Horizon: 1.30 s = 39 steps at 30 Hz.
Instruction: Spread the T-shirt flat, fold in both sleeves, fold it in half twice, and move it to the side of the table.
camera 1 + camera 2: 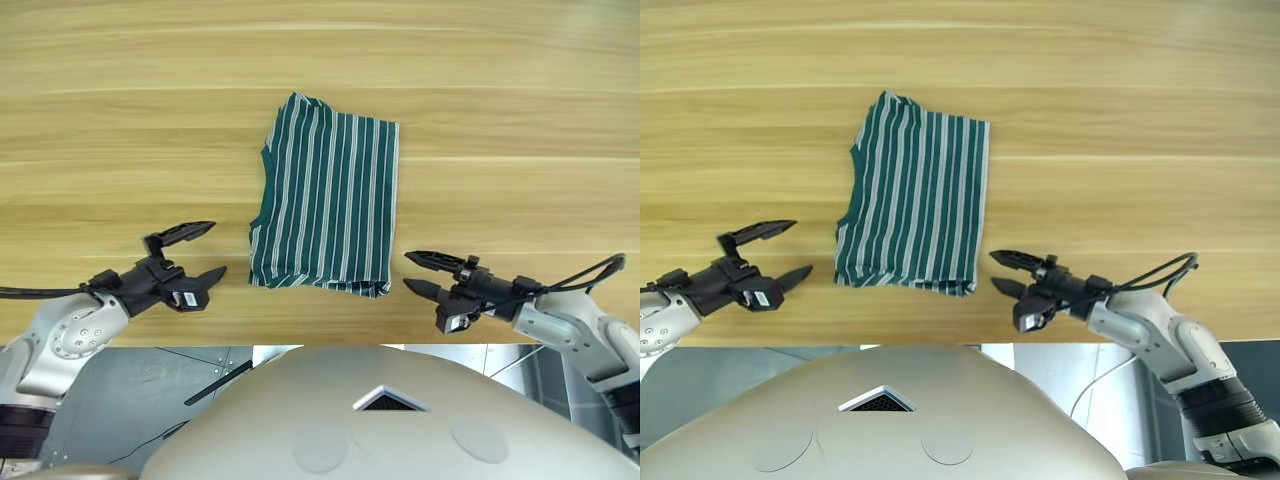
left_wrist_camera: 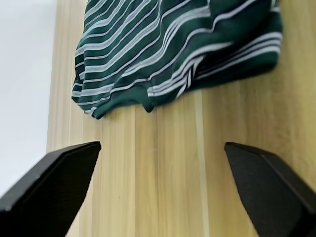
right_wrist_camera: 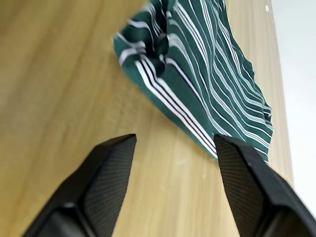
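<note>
My L gripper (image 1: 218, 248) sits low over the near edge of the light-brown, wood-grain table (image 1: 100, 130), on the L side. Its jaws are spread wide w/ nothing between them but bare wood. In my L wrist view the two black, textured fingers (image 2: 54, 187) stand far apart, and the shirt lies beyond them, not touching.

My R gripper (image 1: 407, 270) is on the R side, also near the table's front edge. Its jaws are parted too, but less than the L pair, and they grip nothing. Its tips point toward the shirt's near R corner; they're just beside it w/ a strip of wood showing between.

The dark-green, white-striped fabric T-shirt (image 1: 325, 195) lies folded into a rough rectangle approx. mid-table, between my two grippers and a bit farther out from me. The stripes run away from me. Its far and R edges look fairly straight, while the L edge is uneven w/ a small notch, and the far L corner pokes out in a point. Along the near edge the stacked layers show, slightly rumpled and not quite lined up. Neither gripper touches the cloth.
</note>
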### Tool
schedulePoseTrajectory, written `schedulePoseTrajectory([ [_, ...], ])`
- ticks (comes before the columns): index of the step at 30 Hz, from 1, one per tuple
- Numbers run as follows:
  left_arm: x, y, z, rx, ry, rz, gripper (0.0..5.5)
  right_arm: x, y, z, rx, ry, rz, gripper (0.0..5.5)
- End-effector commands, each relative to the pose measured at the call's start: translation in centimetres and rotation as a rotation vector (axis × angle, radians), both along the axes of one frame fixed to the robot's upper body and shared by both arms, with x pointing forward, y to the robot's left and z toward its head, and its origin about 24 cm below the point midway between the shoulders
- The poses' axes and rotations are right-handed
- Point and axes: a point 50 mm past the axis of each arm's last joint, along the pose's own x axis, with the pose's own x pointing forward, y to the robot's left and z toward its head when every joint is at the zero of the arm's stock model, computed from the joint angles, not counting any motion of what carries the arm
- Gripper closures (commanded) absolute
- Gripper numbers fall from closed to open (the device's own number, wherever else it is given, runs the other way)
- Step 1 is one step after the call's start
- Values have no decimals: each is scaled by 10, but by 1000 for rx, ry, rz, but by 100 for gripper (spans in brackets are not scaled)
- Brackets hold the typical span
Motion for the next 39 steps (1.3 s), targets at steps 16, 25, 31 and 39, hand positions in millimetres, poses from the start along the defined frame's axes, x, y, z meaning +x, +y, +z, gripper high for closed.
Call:
schedulePoseTrajectory([
  [16,-1,-29,-36,67,246,-317,82,7,5,-15,-92,54,95,257],
  [25,-1,-35,-44,69,283,-393,233,2,12,-11,-76,76,144,257],
  [31,-2,-40,-48,56,292,-413,345,3,13,-13,-82,74,156,257],
  [39,-3,-40,-51,43,293,-401,486,11,10,-14,-82,50,115,289],
])
